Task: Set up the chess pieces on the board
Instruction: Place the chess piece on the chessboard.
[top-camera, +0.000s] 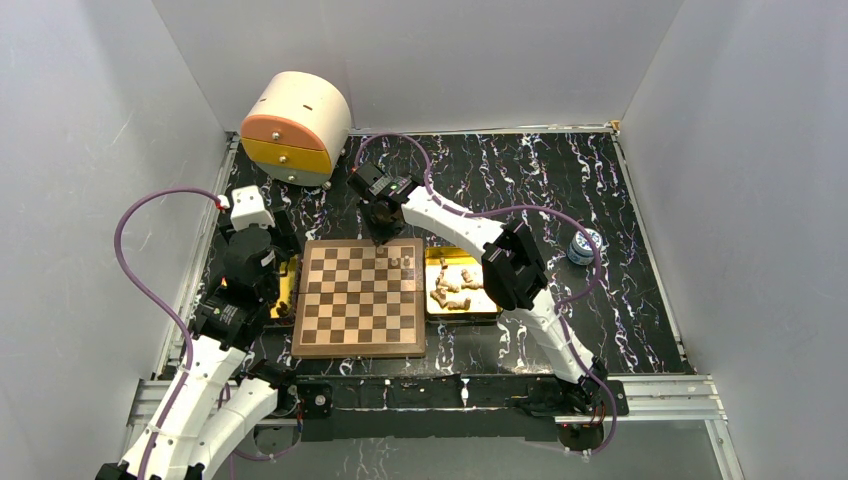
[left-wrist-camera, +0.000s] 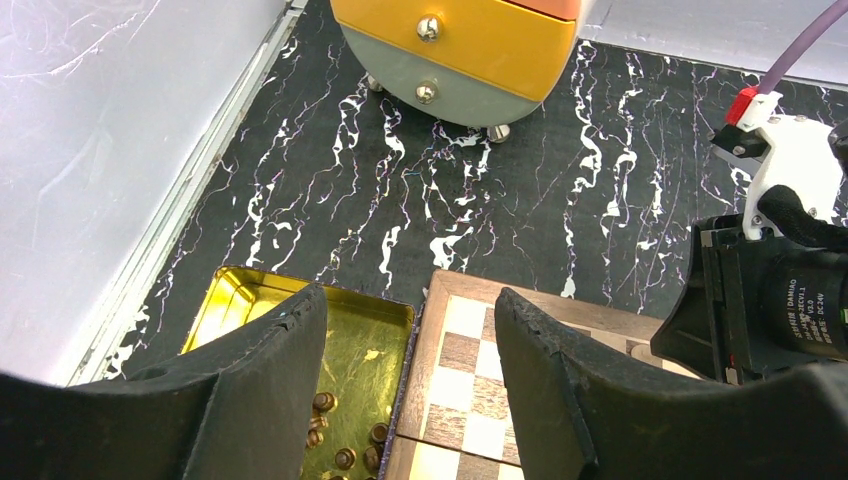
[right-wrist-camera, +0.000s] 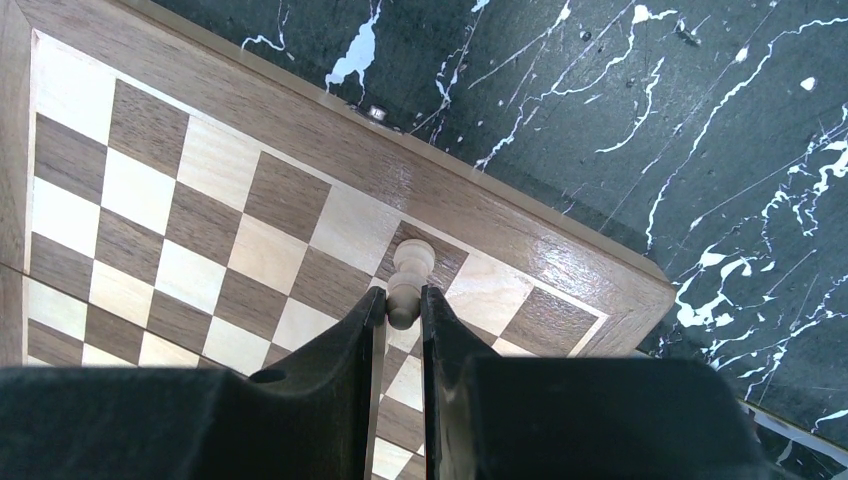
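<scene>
The board (top-camera: 360, 300) lies in the middle of the table. My right gripper (right-wrist-camera: 403, 300) is shut on a light tan chess piece (right-wrist-camera: 410, 265). It holds the piece upright with its base over a dark square in the far row, near the board's far right corner (right-wrist-camera: 600, 300). In the top view this gripper (top-camera: 381, 230) is at the board's far edge. Two light pieces (top-camera: 401, 262) stand on the board near it. More light pieces (top-camera: 452, 287) lie in the right gold tray (top-camera: 492, 312). My left gripper (left-wrist-camera: 408, 295) is open and empty just left of the board's far left corner (left-wrist-camera: 470, 340).
A left gold tray (left-wrist-camera: 370, 330) holds several dark pieces (left-wrist-camera: 340, 455). A round cream, orange and yellow drawer unit (top-camera: 295, 125) stands at the far left. A small blue-and-white jar (top-camera: 583, 246) stands to the right. White walls close in the table.
</scene>
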